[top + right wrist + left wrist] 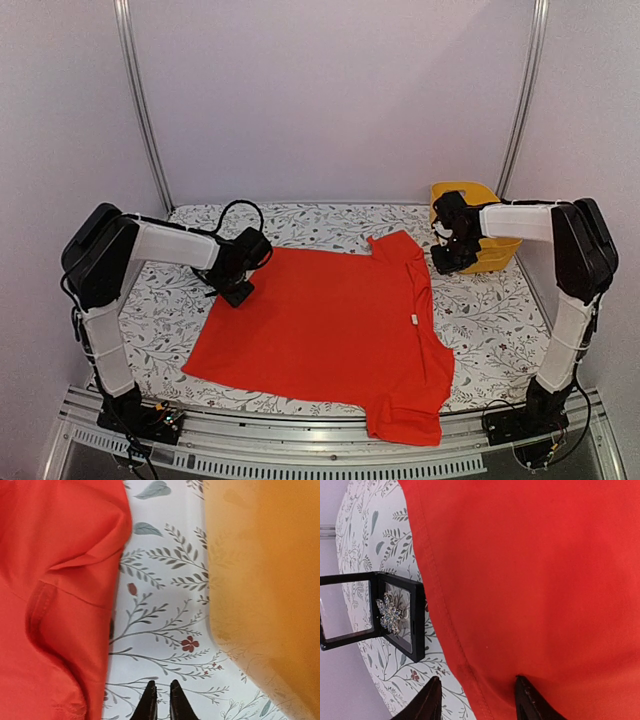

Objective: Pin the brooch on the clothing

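Observation:
The red-orange T-shirt [330,320] lies flat on the table, neck to the right. In the left wrist view its hem [530,580] fills most of the frame. The brooch [389,612], a small silvery flower cluster, sits in an open black display box [418,630] just off the hem. My left gripper [237,288] hovers over the shirt's left hem, open and empty [478,681], one finger over the cloth and one over the table. My right gripper [447,262] is shut and empty [161,685], above bare tablecloth between the shirt's sleeve [60,590] and the basket.
A yellow plastic basket [470,192] stands at the back right, close to the right of my right gripper [265,580]. The table has a floral-print cloth [490,310]. White walls and metal posts enclose the back and sides.

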Available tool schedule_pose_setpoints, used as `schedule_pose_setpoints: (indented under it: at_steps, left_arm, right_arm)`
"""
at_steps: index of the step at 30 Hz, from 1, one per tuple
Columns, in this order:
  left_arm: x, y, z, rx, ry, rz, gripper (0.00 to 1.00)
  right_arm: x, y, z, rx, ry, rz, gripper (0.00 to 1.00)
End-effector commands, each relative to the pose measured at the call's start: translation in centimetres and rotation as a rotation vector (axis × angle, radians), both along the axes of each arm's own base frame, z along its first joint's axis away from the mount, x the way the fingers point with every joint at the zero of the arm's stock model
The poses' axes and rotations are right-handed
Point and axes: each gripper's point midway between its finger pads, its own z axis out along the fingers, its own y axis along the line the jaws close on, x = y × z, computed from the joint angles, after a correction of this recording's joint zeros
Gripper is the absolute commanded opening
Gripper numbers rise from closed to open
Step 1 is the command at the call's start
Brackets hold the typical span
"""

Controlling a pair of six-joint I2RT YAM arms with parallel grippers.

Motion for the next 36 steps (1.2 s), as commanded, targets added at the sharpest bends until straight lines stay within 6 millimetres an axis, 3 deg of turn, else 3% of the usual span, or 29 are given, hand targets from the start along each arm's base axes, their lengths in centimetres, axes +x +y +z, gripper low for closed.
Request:
schedule_pose_setpoints:
  at_steps: [1, 3, 6, 9, 13, 16, 21, 26, 30, 36]
  left_arm:
    - [-10.4, 5.2, -6.5, 0.113, 0.475, 0.042, 0.5]
    - [-9.8, 4.0, -6.0, 0.059, 0.462, 0.038, 0.5]
    - [-7.1, 1.6, -4.1, -0.031, 0.395, -0.006, 0.5]
    - [-2.8, -1.7, -0.7, -0.132, 0.274, -0.072, 0.5]
    - [3.3, -4.5, 3.2, -0.19, 0.093, -0.122, 0.52]
    - [6.8, -4.6, 3.4, -0.17, 0.03, -0.105, 0.51]
    - [10.7, -3.6, 2.1, -0.14, -0.021, -0.055, 0.5]
    - [12.3, -1.8, -0.3, -0.111, -0.027, -0.006, 0.5]
    - [11.7, 0.2, -3.0, -0.046, 0.03, 0.024, 0.5]
    - [10.0, 2.3, -4.5, -0.016, 0.075, 0.061, 0.5]
  right_arm:
    - [0.1, 4.9, 3.6, 0.161, -0.046, 0.132, 0.14]
    - [0.0, 5.8, 3.8, 0.211, -0.046, 0.14, 0.18]
    - [-0.5, 7.5, 3.6, 0.299, -0.027, 0.172, 0.28]
    - [-1.0, 8.4, 2.7, 0.319, 0.012, 0.191, 0.39]
    - [-1.2, 7.1, 0.5, 0.252, 0.056, 0.136, 0.48]
    - [-1.2, 6.4, -0.3, 0.213, 0.066, 0.106, 0.49]
    - [-1.8, 8.3, -0.7, 0.287, 0.096, 0.145, 0.42]
    - [-1.9, 8.3, -1.5, 0.287, 0.121, 0.132, 0.27]
    - [-2.2, 7.4, -2.2, 0.239, 0.138, 0.112, 0.02]
    - [-0.1, 3.5, -0.4, 0.102, 0.058, 0.016, 0.0]
